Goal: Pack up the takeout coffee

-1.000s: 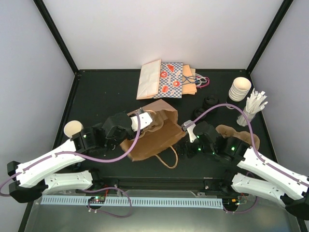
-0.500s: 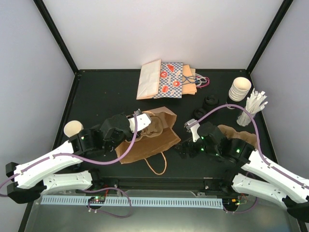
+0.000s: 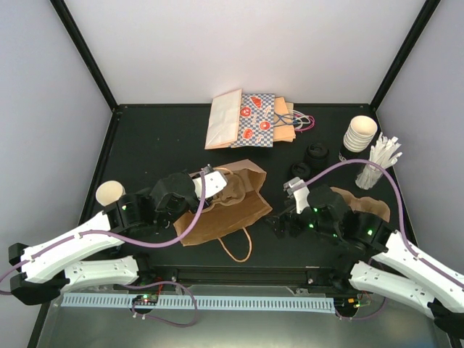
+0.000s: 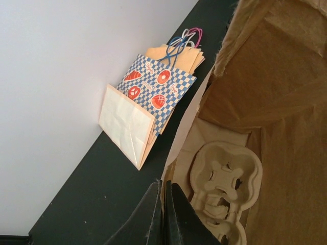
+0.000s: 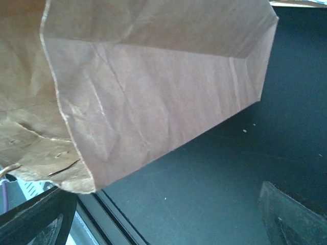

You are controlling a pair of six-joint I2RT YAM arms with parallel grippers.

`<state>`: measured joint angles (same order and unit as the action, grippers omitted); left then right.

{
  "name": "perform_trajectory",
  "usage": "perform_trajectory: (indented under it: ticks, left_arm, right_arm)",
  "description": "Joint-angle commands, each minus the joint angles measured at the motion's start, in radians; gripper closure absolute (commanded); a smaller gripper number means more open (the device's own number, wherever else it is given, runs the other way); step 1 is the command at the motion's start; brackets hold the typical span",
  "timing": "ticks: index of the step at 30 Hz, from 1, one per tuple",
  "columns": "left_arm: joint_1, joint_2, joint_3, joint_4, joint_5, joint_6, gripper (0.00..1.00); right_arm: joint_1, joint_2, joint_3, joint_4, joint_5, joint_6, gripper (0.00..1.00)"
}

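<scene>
One brown bag (image 3: 230, 209), two loose lids (image 3: 317, 151). Left gripper (image 4: 164, 190) pinches its rim; right gripper (image 5: 163, 217) gapes. Left wrist and top views show a pulp carrier (image 4: 225, 178) inside.

The desk (image 3: 145, 141) carries one open brown paper bag (image 3: 232, 206) with one pulp cup carrier (image 4: 220, 179) inside. It also carries one single paper cup (image 3: 110, 193), one stack of white cups (image 3: 359, 133) nested too tightly to count, two black lids, the far lid (image 3: 315, 152) and the near lid (image 3: 299, 169), and one holder of white sticks (image 3: 378, 161). At the back lies one pile of flat bags: one cream bag (image 3: 223, 119), one blue-checked bag (image 3: 257, 119), and kraft ones beneath, too overlapped to count. There are two claws, the left claw (image 4: 164, 206) and the right claw (image 5: 163, 222).
</scene>
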<state>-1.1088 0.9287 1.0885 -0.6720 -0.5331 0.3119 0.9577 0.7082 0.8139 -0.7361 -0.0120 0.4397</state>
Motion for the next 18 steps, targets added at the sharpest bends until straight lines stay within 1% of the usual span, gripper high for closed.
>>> perform_trajectory:
  ticks: [1, 5, 18]
  left_arm:
    - [-0.010, -0.016, 0.001, 0.030, 0.007, -0.016, 0.97]
    - [-0.011, -0.012, 0.002, 0.035, 0.007, -0.013, 0.97]
    - [-0.011, -0.008, 0.008, 0.049, 0.002, 0.000, 0.97]
  right_arm:
    - [-0.002, -0.019, 0.034, 0.057, -0.062, -0.038, 0.00]
    - [-0.001, -0.017, 0.038, 0.087, -0.092, -0.050, 0.00]
    - [-0.002, 0.048, 0.024, 0.165, -0.100, -0.048, 0.00]
